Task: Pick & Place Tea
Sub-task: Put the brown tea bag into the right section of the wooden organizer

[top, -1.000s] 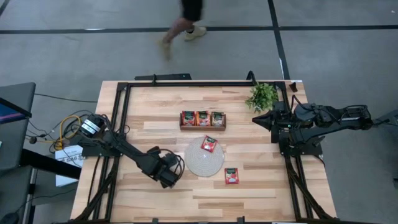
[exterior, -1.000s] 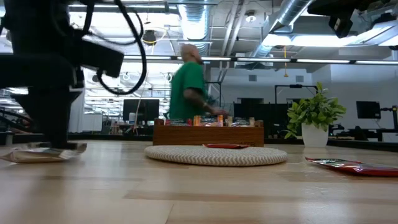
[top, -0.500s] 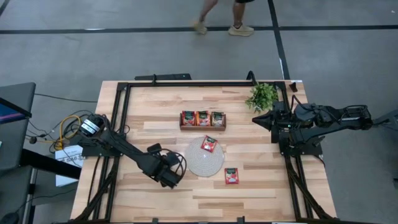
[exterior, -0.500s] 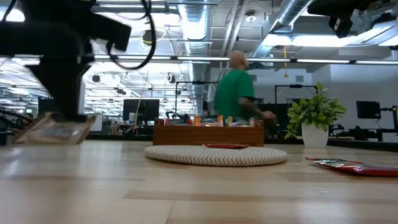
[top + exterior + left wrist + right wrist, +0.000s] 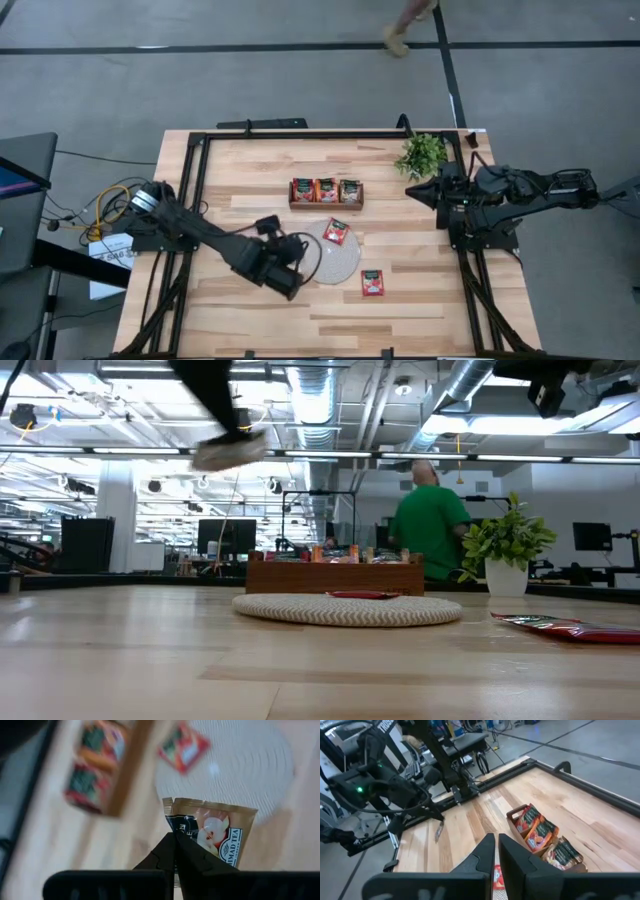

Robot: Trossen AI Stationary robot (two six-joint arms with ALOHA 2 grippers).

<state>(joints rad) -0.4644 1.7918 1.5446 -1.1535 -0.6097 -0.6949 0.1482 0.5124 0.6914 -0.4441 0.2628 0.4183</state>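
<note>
Now the left end effector (image 5: 175, 840) is clamped on a pale tea sachet (image 5: 216, 832), lifted beside the mat (image 5: 331, 252).

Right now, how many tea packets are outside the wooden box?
3: a red packet on the round mat, another packet on the table beside it, a pale packet in the left tool. More may be hidden.

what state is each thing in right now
left claw: shut on pale sachet, lifted
right claw: shut, empty, parked by plant
mat: one red sachet on it
tray: all three slots filled
table sachet: flat, beside mat
</note>
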